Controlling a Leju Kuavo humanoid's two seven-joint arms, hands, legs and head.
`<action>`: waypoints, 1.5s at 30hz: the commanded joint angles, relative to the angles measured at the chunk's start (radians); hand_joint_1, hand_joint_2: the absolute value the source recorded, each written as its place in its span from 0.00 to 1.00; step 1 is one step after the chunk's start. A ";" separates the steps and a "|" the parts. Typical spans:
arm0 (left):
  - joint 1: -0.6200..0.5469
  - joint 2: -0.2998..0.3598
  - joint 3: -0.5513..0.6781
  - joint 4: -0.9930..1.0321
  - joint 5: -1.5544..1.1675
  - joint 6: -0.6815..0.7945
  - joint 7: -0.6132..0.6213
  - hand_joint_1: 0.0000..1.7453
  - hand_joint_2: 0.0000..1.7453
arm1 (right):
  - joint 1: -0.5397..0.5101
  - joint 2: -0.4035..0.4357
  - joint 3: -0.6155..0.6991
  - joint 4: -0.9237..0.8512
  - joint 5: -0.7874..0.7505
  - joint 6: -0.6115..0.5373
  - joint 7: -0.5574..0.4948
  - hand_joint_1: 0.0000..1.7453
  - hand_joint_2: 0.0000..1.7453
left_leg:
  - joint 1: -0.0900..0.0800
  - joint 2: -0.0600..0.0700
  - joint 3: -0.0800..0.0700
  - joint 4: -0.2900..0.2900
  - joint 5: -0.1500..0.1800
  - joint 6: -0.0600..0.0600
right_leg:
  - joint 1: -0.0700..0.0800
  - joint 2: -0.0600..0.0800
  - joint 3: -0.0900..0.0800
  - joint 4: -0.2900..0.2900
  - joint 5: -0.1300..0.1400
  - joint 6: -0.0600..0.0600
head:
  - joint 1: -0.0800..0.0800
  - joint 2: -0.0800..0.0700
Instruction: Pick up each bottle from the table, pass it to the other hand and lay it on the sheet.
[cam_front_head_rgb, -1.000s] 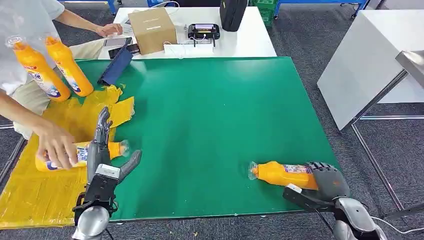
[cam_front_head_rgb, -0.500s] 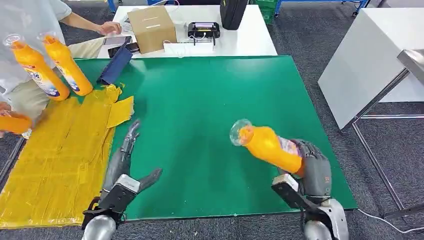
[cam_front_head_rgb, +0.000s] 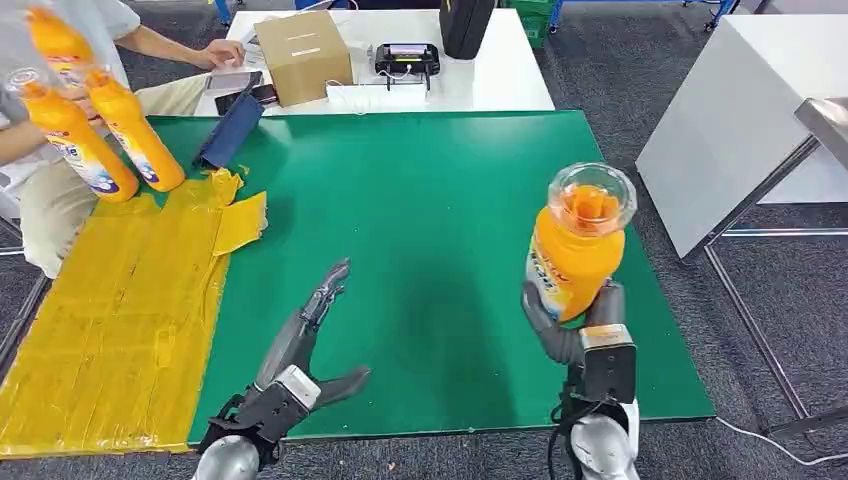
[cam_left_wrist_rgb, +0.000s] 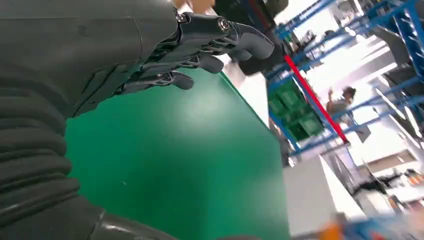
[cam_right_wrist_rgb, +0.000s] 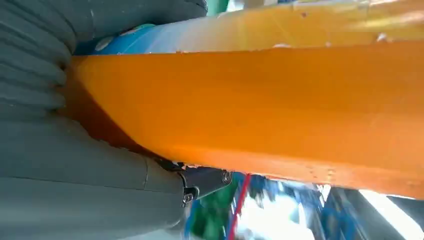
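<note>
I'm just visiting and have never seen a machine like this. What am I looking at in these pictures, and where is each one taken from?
This is a two-armed humanoid robot. The wide picture is from a camera high on its body, looking down at a green table. The other two come from cameras at its wrists, so they look tilted.

Its right hand holds an orange bottle upright above the table; the right wrist view shows that bottle very close up. Its left hand holds nothing, fingers spread over the green surface.

On the table's left lies a yellow sheet, where bottles are to be laid. Two more orange bottles stand at its far end, and a person beside them holds up another. The white table behind carries a cardboard box.
</note>
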 joint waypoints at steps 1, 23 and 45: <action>-0.117 0.025 -0.092 0.089 0.070 -0.015 -0.003 0.00 1.00 | -0.173 0.063 0.242 0.483 -0.013 0.101 0.014 1.00 1.00 | 0.002 0.002 0.005 -0.002 -0.001 -0.002 | 0.002 0.008 0.004 -0.002 0.001 -0.003 | 0.000 0.000; -0.186 -0.012 -0.089 0.193 -0.145 0.202 0.023 0.00 1.00 | -0.279 0.033 0.663 0.615 0.269 0.026 -0.002 1.00 1.00 | 0.001 -0.003 -0.001 0.000 0.000 -0.002 | 0.001 0.001 -0.001 -0.001 -0.001 -0.002 | 0.001 0.000; -0.185 0.003 0.014 0.174 -0.054 0.196 0.018 1.00 1.00 | -0.165 0.009 0.487 0.432 0.149 -0.108 -0.057 0.00 1.00 | 0.001 -0.003 -0.003 0.000 0.000 -0.002 | 0.000 0.001 -0.003 0.000 -0.001 -0.002 | 0.000 0.000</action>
